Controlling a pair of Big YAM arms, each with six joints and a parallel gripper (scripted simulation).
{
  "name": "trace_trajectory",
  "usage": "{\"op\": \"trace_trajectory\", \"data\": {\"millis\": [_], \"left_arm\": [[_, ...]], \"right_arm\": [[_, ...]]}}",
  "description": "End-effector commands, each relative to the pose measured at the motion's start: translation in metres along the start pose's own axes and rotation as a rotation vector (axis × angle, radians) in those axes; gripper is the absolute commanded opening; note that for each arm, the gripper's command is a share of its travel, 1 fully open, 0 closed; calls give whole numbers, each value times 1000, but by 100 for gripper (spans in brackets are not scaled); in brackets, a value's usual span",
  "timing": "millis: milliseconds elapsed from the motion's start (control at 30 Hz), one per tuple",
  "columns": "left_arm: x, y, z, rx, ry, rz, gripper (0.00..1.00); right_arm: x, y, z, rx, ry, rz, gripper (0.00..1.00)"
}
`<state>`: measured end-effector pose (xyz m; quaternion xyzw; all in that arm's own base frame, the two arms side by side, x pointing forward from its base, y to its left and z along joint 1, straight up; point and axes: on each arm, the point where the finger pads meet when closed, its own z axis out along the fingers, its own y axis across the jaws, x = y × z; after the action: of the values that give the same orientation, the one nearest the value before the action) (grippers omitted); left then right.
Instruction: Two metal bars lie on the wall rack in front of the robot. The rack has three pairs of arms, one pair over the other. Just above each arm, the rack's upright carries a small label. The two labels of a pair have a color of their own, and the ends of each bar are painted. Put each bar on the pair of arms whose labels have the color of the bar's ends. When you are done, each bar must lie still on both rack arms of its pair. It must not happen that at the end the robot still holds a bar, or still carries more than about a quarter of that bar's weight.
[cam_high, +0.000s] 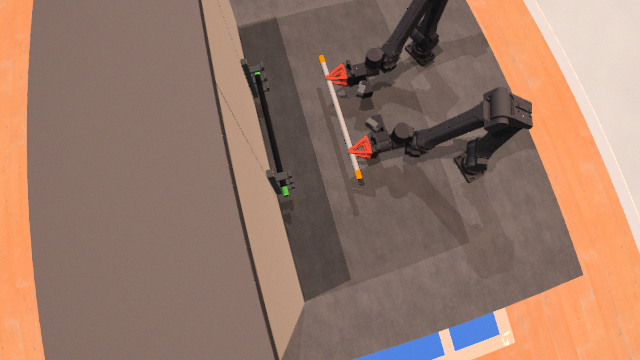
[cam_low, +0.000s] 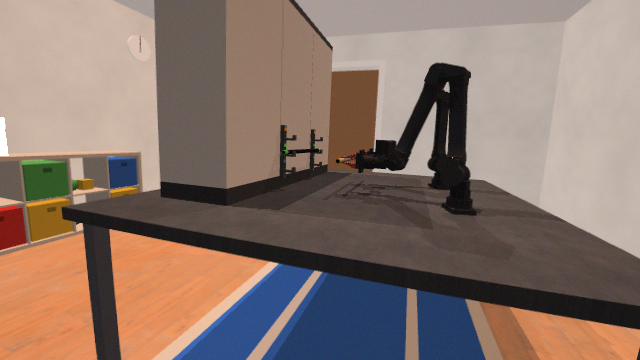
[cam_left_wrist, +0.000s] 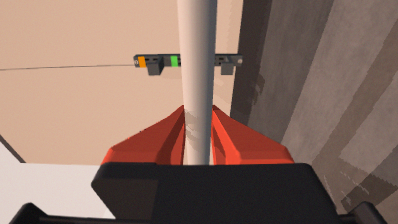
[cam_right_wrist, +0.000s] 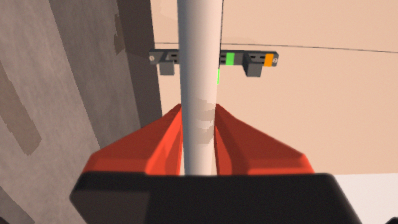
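My left gripper (cam_high: 351, 151) (cam_low: 342, 160) (cam_left_wrist: 198, 111) and right gripper (cam_high: 328, 77) (cam_right_wrist: 198, 112) are both clenched on 1 white, orange-ended metal bar (cam_high: 340, 112) (cam_left_wrist: 198, 60) (cam_right_wrist: 200, 60); the dark-grey wall rack (cam_high: 272, 181) (cam_low: 283, 131) (cam_left_wrist: 237, 61) (cam_right_wrist: 241, 54) holds 1 black, green-ended metal bar (cam_high: 270, 127) (cam_low: 302, 151) (cam_right_wrist: 218, 76).
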<state>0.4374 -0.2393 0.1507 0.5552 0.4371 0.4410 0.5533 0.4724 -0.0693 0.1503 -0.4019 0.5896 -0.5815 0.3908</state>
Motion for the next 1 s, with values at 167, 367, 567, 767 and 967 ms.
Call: {"op": "trace_trajectory", "data": {"millis": [167, 367, 567, 767, 967], "left_arm": [[6, 44, 3, -60, 24, -16, 0], [6, 52, 3, -60, 24, -16, 0], [6, 64, 4, -60, 24, -16, 0], [6, 76, 5, -60, 24, -16, 0], [6, 85, 7, -60, 24, -16, 0]], "right_arm": [[4, -37, 4, 43, 21, 4, 0], [4, -46, 4, 43, 21, 4, 0], [4, -58, 5, 43, 21, 4, 0], [4, -70, 7, 43, 21, 4, 0], [4, -79, 8, 44, 21, 5, 0]]}}
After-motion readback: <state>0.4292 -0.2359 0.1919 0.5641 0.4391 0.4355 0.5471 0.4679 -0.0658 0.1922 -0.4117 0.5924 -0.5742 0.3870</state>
